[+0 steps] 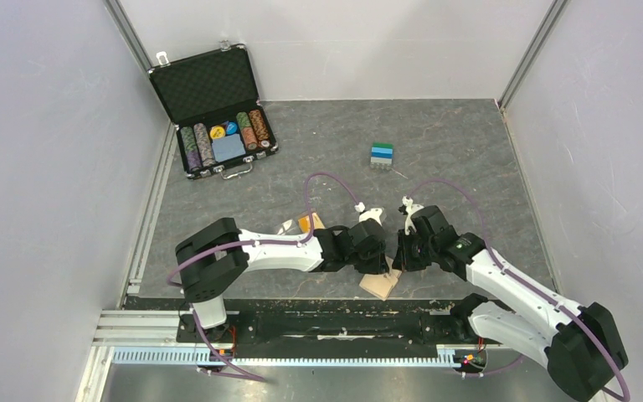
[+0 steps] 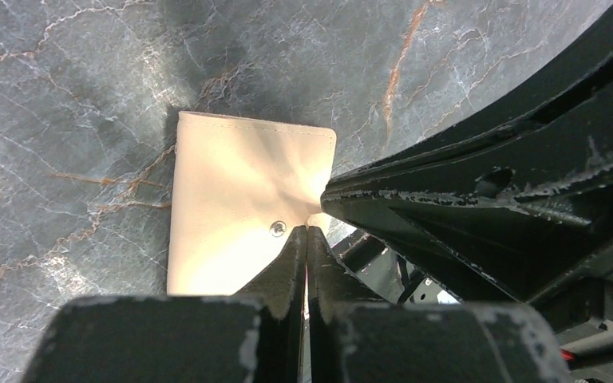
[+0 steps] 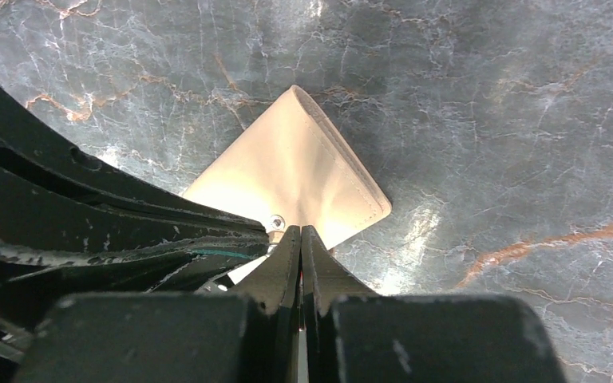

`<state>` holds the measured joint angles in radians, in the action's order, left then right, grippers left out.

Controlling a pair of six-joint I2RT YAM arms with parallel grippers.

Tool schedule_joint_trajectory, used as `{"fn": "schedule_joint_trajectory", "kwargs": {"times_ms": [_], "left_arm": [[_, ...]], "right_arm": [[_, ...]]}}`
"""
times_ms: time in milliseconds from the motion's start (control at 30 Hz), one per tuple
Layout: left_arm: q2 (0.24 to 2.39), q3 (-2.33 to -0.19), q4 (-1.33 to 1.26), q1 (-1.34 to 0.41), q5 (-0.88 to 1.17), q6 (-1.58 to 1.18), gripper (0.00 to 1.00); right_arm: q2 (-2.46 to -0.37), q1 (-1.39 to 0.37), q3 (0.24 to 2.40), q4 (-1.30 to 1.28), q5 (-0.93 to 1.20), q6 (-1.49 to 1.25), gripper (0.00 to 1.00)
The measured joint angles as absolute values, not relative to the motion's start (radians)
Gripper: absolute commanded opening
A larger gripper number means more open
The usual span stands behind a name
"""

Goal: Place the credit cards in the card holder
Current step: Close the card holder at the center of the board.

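A light tan card holder [image 1: 381, 286] lies folded shut on a dark marbled table [image 1: 469, 151], and both arms reach low over it from either side. The left gripper [image 2: 307, 233] has its two black fingers clenched nearly together, with only a thin pale sliver between them. It appears to be pinching the card holder's edge just beside the small round snap [image 2: 278, 229]. The right gripper [image 3: 300, 231] meets the same edge from the opposite side of the card holder, clenched just as tightly on what looks like a thin flap. The tips of the two grippers almost touch each other at the snap. Both forearms are stretched out and the wrists pitch down steeply, so the fingers point at the card holder from above. The step in hand looks like opening the card holder. To do it well, each gripper should hold only one leaf and the two should draw apart slowly, so the snap releases without dragging the whole holder across the table. No loose card shows at the card holder. Far beyond it stands a small block banded blue and green [image 1: 382, 155], too small to identify. An open black chip case [image 1: 218, 126] sits farther off, beyond the card holder on the left arm's side.
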<state>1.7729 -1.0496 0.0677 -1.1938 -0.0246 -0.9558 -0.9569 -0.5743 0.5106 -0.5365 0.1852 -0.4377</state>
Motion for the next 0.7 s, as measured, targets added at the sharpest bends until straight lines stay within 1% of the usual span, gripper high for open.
{"fn": "schedule_joint_trajectory", "kwargs": {"times_ms": [700], "left_arm": [[1.800, -1.024, 0.062, -1.200, -0.025, -0.955, 0.02]], "right_arm": [[-0.948, -0.574, 0.433, -0.515, 0.272, -0.445, 0.00]]}}
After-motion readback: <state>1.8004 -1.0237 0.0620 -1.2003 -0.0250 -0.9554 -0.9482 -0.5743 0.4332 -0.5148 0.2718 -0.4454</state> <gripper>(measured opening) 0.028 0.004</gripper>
